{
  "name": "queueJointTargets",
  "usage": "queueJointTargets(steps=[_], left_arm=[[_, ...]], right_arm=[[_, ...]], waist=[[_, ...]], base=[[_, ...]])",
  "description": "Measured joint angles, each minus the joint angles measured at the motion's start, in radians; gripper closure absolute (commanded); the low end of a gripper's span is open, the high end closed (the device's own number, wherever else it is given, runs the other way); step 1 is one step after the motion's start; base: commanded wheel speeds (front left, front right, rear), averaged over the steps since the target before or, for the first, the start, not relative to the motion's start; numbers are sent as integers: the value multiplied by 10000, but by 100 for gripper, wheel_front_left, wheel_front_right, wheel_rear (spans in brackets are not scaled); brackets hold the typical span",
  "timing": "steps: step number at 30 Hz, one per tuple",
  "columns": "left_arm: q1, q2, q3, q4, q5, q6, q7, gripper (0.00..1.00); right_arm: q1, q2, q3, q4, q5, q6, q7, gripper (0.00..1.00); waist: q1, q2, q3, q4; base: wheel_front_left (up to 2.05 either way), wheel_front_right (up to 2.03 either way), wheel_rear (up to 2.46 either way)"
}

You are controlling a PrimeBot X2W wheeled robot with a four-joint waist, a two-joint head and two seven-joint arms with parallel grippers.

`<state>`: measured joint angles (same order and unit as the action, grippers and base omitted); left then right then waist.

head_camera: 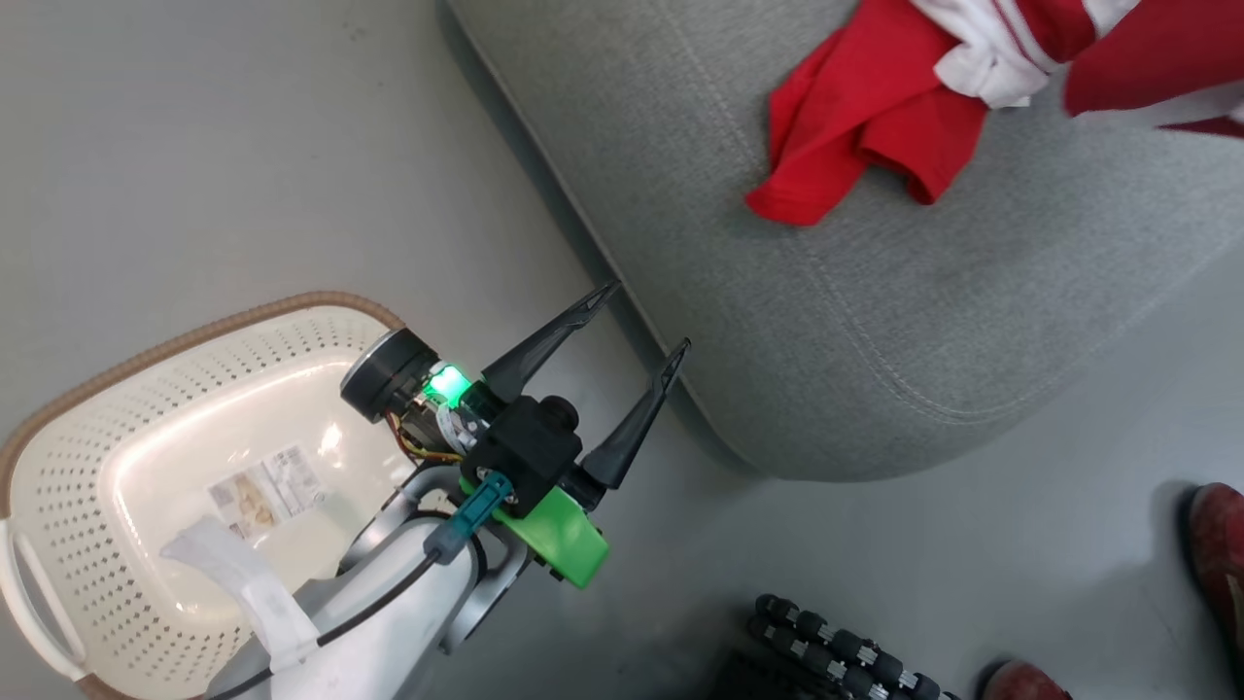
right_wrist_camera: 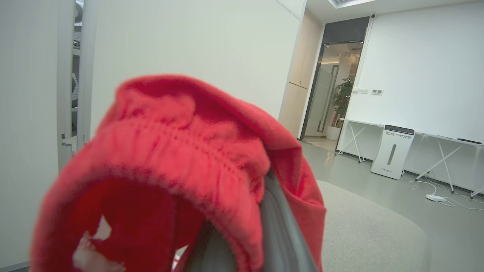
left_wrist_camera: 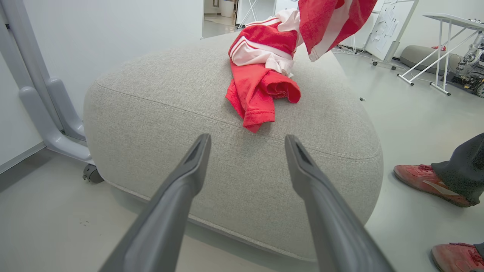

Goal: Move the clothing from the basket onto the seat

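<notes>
The cream basket (head_camera: 117,457) stands on the floor at lower left, with nothing in it but its label. My left gripper (head_camera: 648,313) hangs open and empty between the basket and the seat (head_camera: 875,321); in the left wrist view it (left_wrist_camera: 247,139) points at the seat's side (left_wrist_camera: 227,181). One red piece of clothing (head_camera: 855,126) lies crumpled on the seat (left_wrist_camera: 261,83). A second red garment (head_camera: 1147,58) hangs above the seat (left_wrist_camera: 332,22). My right gripper is shut on it: red cloth (right_wrist_camera: 181,158) drapes over its grey finger (right_wrist_camera: 281,234).
A person's red shoes (head_camera: 1220,554) (left_wrist_camera: 427,181) stand on the floor right of the seat. A black roller part (head_camera: 836,651) sits at the bottom edge. A pale frame leg with a caster (left_wrist_camera: 49,124) stands left of the seat. Grey floor lies around the basket.
</notes>
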<state>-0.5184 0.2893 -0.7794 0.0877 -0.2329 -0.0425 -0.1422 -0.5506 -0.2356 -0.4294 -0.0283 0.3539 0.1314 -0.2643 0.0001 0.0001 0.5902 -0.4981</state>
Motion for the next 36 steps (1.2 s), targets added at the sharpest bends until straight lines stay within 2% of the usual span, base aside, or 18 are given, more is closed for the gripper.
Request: queueJointTargets(steps=[4, 10, 11, 12, 13, 20, 28, 36], left_arm=[[-182, 127, 12, -100, 94, 2, -12, 0], [-515, 48, -98, -146, 261, -2, -100, 0], [-528, -6, -125, -130, 255, -12, -96, 0], [-528, -35, -155, -100, 242, -17, -90, 0], [-529, -38, -201, -58, 242, -25, -92, 0], [-546, -253, 8, 276, -71, 163, -466, 0], [-111, -523, 780, 602, -640, 677, -1085, 0], [967, -1197, 2242, 65, -738, 1216, -1220, 0]], right_arm=[[-1398, -938, -410, 1386, 240, 0, 0, 100], [-2694, -1264, -410, 3223, -44, -2, 0, 100], [-2845, -1279, -318, 3463, -209, 0, 0, 94], [-2926, -1267, -290, 3685, -430, 2, 0, 18], [-3018, -1212, -290, 3965, -725, 0, 2, 0], [-2987, -307, -295, 4151, -1639, 0, 2, 0], [-831, 949, 38, 2813, -2357, 0, 2, 0], [1617, 1580, 681, 1732, -2834, 0, 0, 0]], waist=[[0, 0, 519, 463], [1, 0, 1219, 1196], [0, 0, 1334, 1324], [1, 0, 1419, 1421], [1, 0, 1517, 1540], [1, 0, 1717, 2150], [0, 0, 947, 2177], [-1, 0, -478, 2171]], base=[[0, 0, 0], [0, 0, 0], [0, 0, 0], [0, 0, 0], [0, 0, 0], [0, 0, 0], [0, 0, 0], [0, 0, 0]])
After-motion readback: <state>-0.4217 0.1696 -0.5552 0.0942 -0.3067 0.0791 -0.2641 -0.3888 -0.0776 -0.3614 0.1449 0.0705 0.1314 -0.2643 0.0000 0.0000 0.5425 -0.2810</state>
